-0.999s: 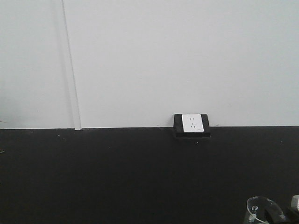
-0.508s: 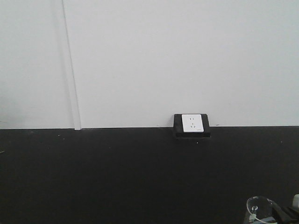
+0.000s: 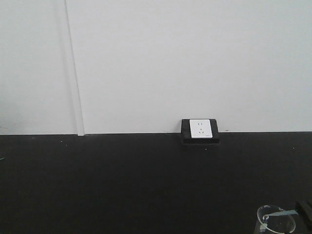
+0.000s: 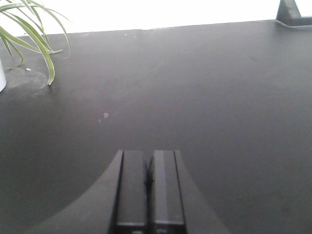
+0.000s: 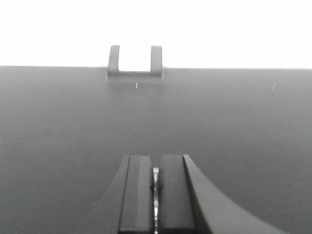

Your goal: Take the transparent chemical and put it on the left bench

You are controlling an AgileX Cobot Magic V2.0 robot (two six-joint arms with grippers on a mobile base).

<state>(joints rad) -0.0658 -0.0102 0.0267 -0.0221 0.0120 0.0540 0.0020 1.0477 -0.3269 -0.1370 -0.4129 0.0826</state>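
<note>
- I can read no text, brand, number or sign in any view.
- On the white wall socket (image 3: 201, 128), any marking is too small for me to read.

front view faces the wall socket (image 3: 201, 129) head-on across the counter (image 3: 122, 185); both wrist views skim low toward it.

A white wall socket (image 3: 200, 128) in a black mount sits where the white wall (image 3: 195, 58) meets the black tabletop (image 3: 122, 185). A clear glass beaker (image 3: 278, 222) stands below-right of the socket. Green plant leaves (image 4: 34, 34) hang well left of it.
</note>
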